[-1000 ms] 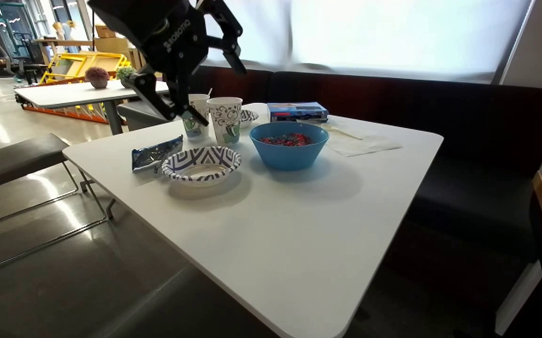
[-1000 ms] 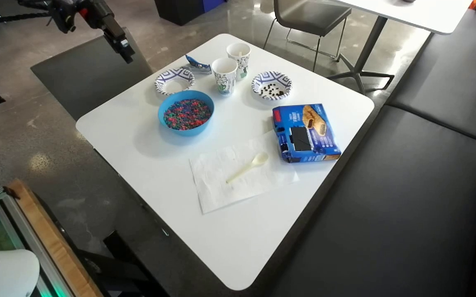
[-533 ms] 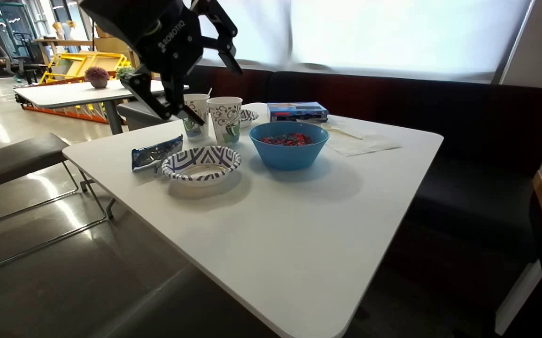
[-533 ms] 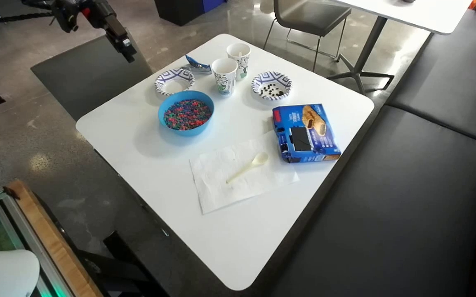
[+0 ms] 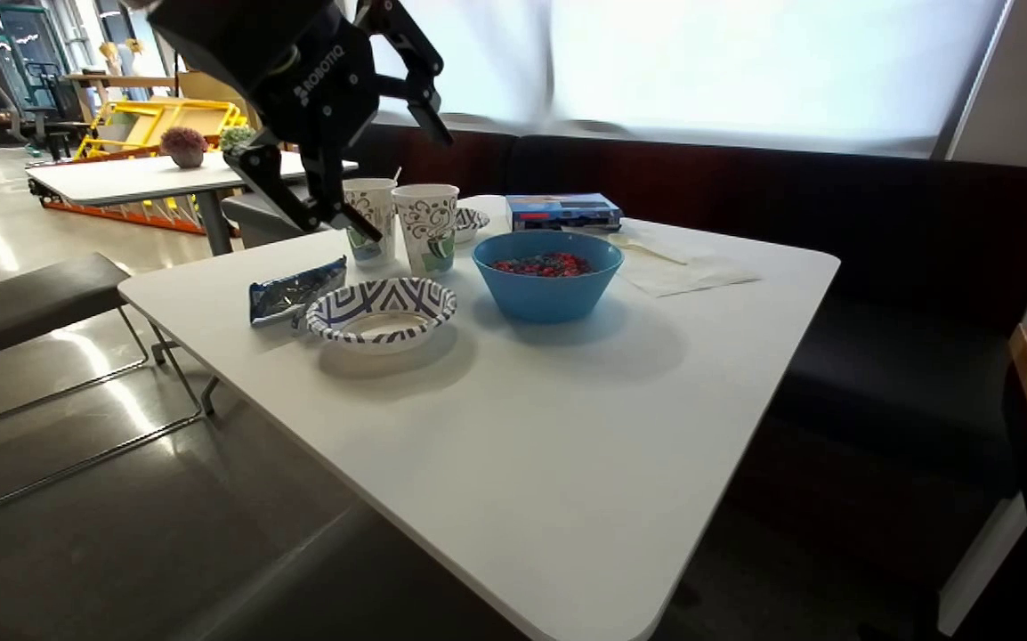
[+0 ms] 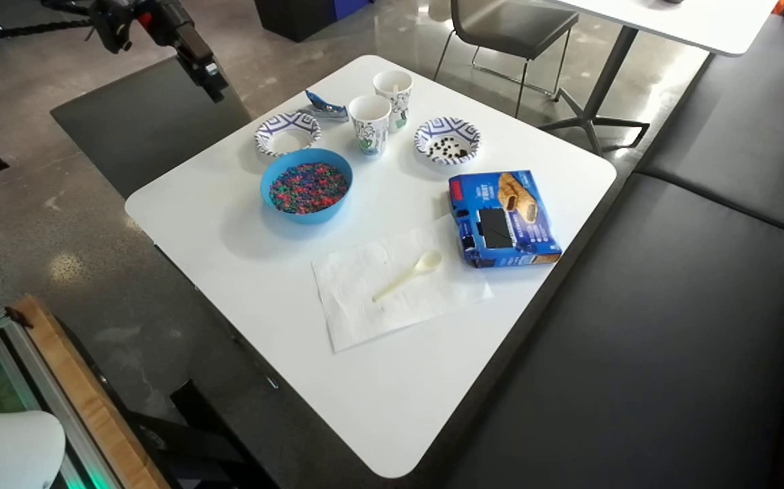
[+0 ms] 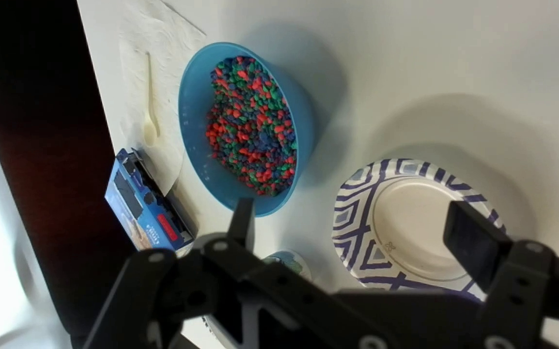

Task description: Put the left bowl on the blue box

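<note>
Jaws stand wide apart, gripping nothing. The shallow white blue-patterned paper bowl (image 7: 412, 225) sits near the round light-blue plastic bowl (image 7: 193, 123); lowered off-centre, 1 finger (image 7: 242, 224) could clip the latter's rim, spilling its multicoloured bits (image 7: 255, 128).

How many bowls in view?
3: a deep, round light-blue plastic bowl; a shallow blue-patterned white paper bowl beside it; a matching paper bowl near the flat blue cardboard box.

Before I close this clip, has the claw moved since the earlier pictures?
Yes, slightly: in an exterior view the claw has shifted toward the picture's left, away from the box, which has stayed put.
</note>
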Controlling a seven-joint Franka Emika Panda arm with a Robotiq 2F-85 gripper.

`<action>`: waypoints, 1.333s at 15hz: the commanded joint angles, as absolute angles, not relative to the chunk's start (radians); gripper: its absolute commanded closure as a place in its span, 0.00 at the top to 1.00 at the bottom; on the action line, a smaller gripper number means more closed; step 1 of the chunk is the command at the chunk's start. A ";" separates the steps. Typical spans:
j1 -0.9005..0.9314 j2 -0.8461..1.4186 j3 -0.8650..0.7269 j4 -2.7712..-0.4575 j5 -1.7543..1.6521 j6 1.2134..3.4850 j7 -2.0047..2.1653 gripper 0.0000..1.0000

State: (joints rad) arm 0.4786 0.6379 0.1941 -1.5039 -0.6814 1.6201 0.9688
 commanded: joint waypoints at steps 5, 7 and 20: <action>0.499 0.799 0.171 -1.309 -0.623 1.649 0.823 1.00; 0.501 0.833 0.164 -1.266 -0.598 1.663 0.787 1.00; 0.526 1.018 0.035 -1.109 -0.531 1.853 0.694 1.00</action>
